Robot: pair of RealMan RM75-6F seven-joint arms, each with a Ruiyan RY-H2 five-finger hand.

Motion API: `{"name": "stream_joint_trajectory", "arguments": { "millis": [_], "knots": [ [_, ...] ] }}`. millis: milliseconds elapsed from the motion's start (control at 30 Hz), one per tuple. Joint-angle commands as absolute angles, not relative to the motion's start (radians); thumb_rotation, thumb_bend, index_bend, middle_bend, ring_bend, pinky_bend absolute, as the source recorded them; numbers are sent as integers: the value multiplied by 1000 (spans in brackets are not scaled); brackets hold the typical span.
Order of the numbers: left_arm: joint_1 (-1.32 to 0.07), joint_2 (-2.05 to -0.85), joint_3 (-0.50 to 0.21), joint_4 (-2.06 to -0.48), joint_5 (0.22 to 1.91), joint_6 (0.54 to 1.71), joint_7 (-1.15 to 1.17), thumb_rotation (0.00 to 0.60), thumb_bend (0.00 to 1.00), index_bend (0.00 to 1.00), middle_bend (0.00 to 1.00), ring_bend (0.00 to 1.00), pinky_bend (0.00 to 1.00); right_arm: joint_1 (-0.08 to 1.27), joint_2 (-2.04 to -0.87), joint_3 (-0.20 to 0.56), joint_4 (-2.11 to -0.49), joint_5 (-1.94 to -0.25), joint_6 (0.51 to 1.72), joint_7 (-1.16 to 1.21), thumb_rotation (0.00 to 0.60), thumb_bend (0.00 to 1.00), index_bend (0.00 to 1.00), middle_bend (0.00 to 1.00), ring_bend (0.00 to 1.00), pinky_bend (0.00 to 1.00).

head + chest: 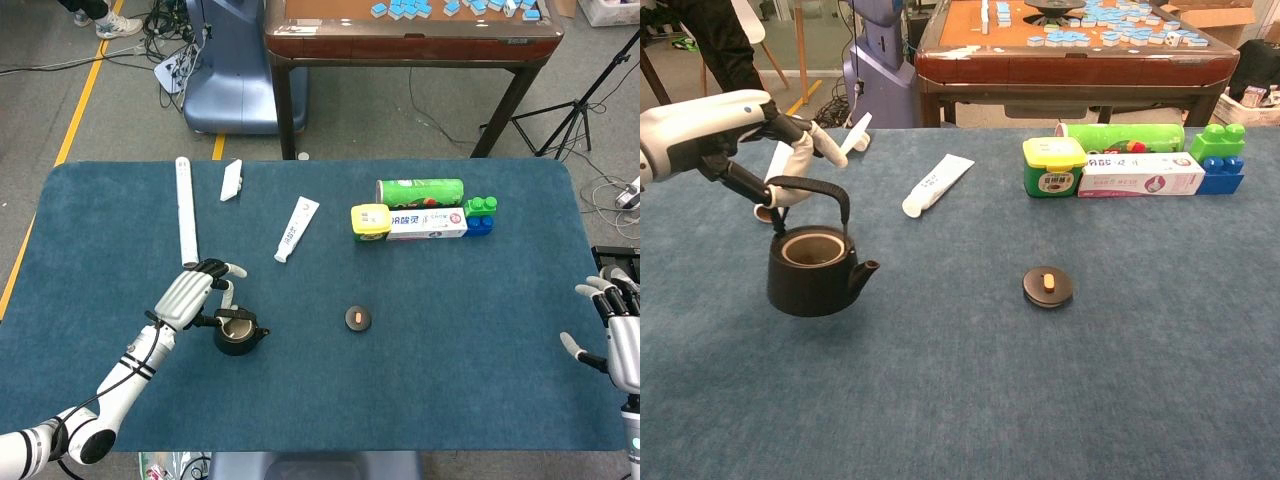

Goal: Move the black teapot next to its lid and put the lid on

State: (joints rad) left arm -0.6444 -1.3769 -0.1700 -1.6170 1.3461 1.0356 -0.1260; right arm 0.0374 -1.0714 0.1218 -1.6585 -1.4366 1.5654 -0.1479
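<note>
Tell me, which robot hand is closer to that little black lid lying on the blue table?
The left robot hand. It holds the black teapot by its handle, left of the lid. The right robot hand hangs open at the table's far right edge, farther from the lid.
</note>
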Motion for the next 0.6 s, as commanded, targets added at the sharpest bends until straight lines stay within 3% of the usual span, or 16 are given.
{"name": "stream_joint_trajectory", "arguments": {
  "millis": [33,600],
  "knots": [
    [-663,-1388,-183,-1626,1334,1020,-109,600,360,728,286,208,112,35,-1071,120,-1658,-1438,1567,-146,600,188,285,244,151,254],
    [-801,-1549,-269,-1489,1236,913,-85,600,360,722,286,207,112,23,-1067,117,-1652,-1426,1568,-141,600,187,285,244,151,254]
  ]
}}
